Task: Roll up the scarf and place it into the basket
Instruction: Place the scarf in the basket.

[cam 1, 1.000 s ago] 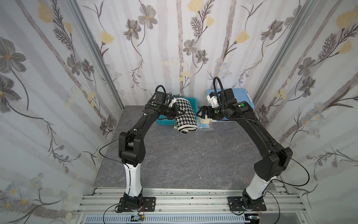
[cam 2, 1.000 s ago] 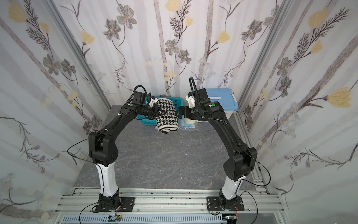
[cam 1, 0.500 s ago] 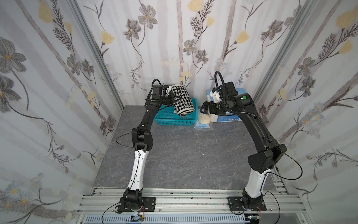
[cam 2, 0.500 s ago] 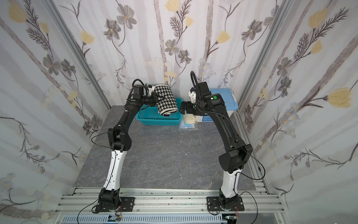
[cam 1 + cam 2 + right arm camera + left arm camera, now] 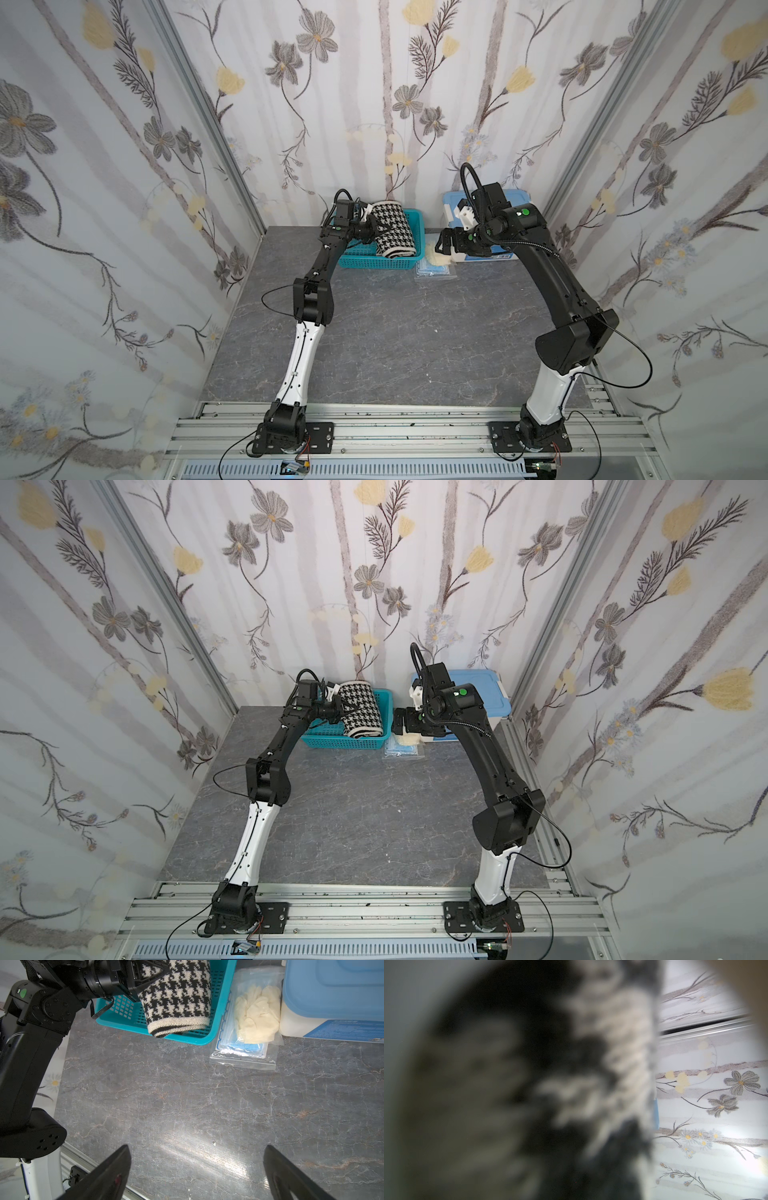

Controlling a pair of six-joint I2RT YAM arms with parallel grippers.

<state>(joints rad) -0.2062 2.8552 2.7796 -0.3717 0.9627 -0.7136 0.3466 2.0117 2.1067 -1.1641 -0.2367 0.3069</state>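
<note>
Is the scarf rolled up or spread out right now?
Rolled up. The scarf is a compact houndstooth bundle with layered edges at its end, gripped by the left gripper over the basket.

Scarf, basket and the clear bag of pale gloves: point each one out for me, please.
scarf (image 5: 176, 999): right wrist view, on the roll's houndstooth face.
basket (image 5: 361, 259): in a top view, on its perforated front wall.
glove bag (image 5: 257, 1014): right wrist view, on the pale gloves inside the clear bag.

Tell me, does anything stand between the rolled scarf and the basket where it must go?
Nothing visible does. The left tool holds the scarf right over the open basket; whether it already touches the floor, I cannot tell.
</note>
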